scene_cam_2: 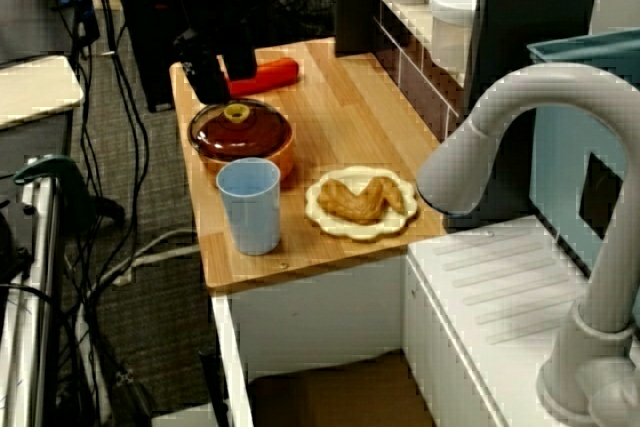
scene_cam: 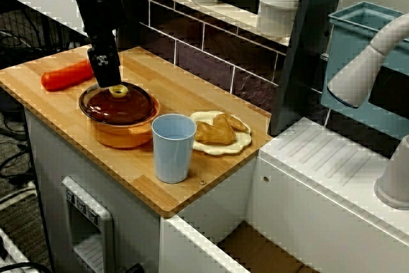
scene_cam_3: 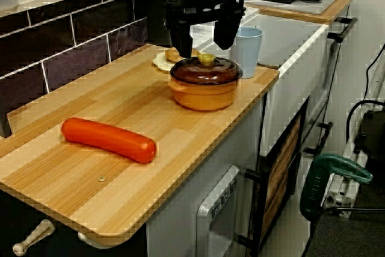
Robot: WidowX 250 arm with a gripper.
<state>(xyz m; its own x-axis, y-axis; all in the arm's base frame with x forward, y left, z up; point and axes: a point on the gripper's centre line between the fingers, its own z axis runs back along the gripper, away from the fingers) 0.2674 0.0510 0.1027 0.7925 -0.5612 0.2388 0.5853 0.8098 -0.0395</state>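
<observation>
Front view taken as reference for left and right.

Gripper [scene_cam_3: 204,40]: hangs straight over the orange pot [scene_cam_3: 204,95], black arm coming down from above. Jaws spread, nothing held. In the view from the sausage end the two fingers [scene_cam_3: 229,28] stand wider apart than the yellow knob [scene_cam_3: 206,59], which sits below the gap between them. The tips appear just clear of the brown glass lid [scene_cam_3: 204,71]; contact is not certain from any view.

Pot: on the wooden counter [scene_cam: 192,87], left of centre, lid seated on it, knob upright in the middle. The view over the faucet agrees: gripper [scene_cam_2: 215,72] just beyond the knob [scene_cam_2: 236,112].

Around it:
- red sausage [scene_cam: 67,75] lying flat at the far left, well apart from the pot
- light blue cup [scene_cam: 173,147] upright, just beside the pot on its near right
- cream plate [scene_cam: 220,151] to the right, behind the cup, with browned food pieces [scene_cam: 214,131] on it
- white jars [scene_cam: 278,7] on the far shelf
</observation>
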